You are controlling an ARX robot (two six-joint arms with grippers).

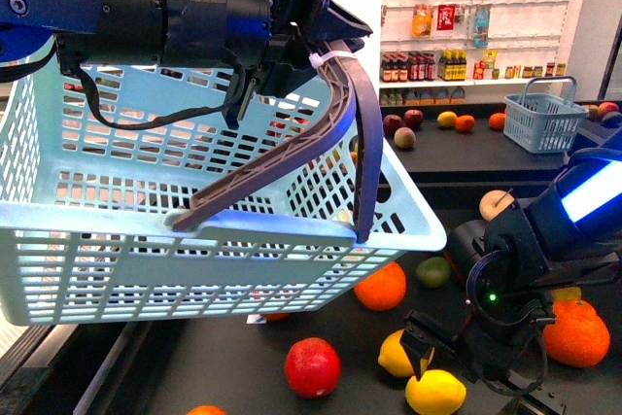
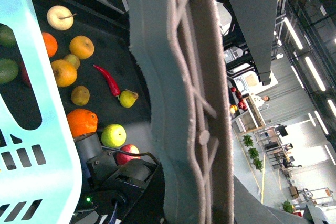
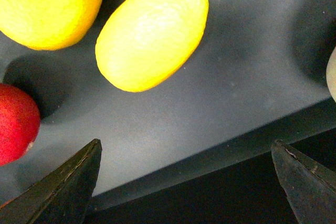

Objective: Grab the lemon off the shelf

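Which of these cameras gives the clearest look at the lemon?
The right wrist view: the lemon fills much of the picture, whole and with nothing in front of it. The front view shows it only small, at the bottom edge. In the left wrist view I cannot find it.

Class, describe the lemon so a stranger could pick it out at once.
Start at the black shelf tray below the pale blue basket. Near its front edge, right of the red apple, lies the lemon: pure yellow and oval, while its yellow neighbour is rounder and orange-tinged.
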